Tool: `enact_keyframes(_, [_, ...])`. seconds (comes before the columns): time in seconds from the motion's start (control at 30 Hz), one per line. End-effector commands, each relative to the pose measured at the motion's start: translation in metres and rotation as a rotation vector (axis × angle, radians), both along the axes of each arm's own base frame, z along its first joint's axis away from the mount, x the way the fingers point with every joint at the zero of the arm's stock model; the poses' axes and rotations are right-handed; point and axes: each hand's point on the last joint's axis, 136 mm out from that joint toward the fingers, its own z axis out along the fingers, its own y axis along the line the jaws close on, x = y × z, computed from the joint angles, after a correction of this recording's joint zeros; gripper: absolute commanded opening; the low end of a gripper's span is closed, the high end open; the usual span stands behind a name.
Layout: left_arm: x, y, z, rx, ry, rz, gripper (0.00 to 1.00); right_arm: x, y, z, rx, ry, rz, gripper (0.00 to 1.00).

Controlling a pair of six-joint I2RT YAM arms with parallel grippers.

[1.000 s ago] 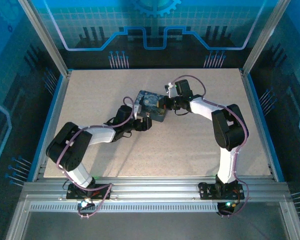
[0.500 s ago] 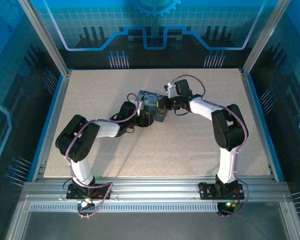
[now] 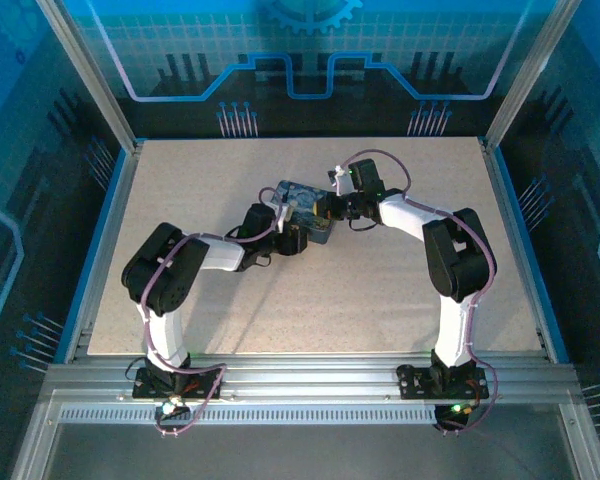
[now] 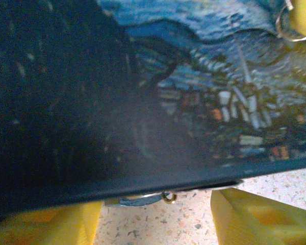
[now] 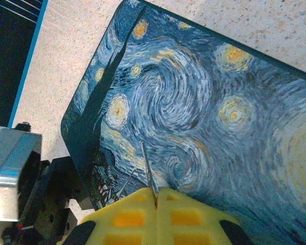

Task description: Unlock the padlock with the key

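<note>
overhead: chunky dark blue rectangular box with a swirling starry-night print (image 3: 302, 203) lies flat on the speckled beige table (image 3: 380, 300), a little toward 12 o'clock from the table's middle.

left gripper (image 3: 285, 238) at the block's 7 o'clock. in its wrist view the yellow fingers (image 4: 46, 224) stand apart, both at the middle part of the block's near edge, with bare table between them. can't tell if the pads touch the block. the small silvery padlock pokes out under that edge, between the fingers.

right gripper (image 3: 330, 207) at the block's 3 o'clock. fingertips pressed together (image 5: 155, 204) over the printed face, pinching a thin grey metal sliver (image 5: 148, 168) that juts toward 12 o'clock in that view. judged to be the key. a wire ring (image 4: 295, 39) hangs by that gripper in the left wrist view.

step in hand, as judged: brace the lock so the key can go in.

- left fingers should close squarely on the small padlock between them, at the block's edge.
- grip firm before any key push, or the padlock will likely skid or swivel.
- keyhole not made out; find it first.
- the pinch on the sliver looks shallow; line it up with the slot and go gently, so it doesn't twist in the tips.
</note>
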Motion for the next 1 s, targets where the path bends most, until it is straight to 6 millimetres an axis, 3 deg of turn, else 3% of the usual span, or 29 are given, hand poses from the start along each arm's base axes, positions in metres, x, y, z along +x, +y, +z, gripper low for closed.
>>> enact_keyframes(0.0, [0.008, -0.008, 0.008, -0.036, -0.027, -0.025, 0.58, -0.026, -0.003, -0.037, -0.081, 0.118, 0.01, 0.04])
enact_keyframes(0.97, [0.009, -0.024, 0.015, -0.165, -0.007, -0.01, 0.37, -0.031, 0.008, -0.035, -0.075, 0.115, 0.011, 0.03])
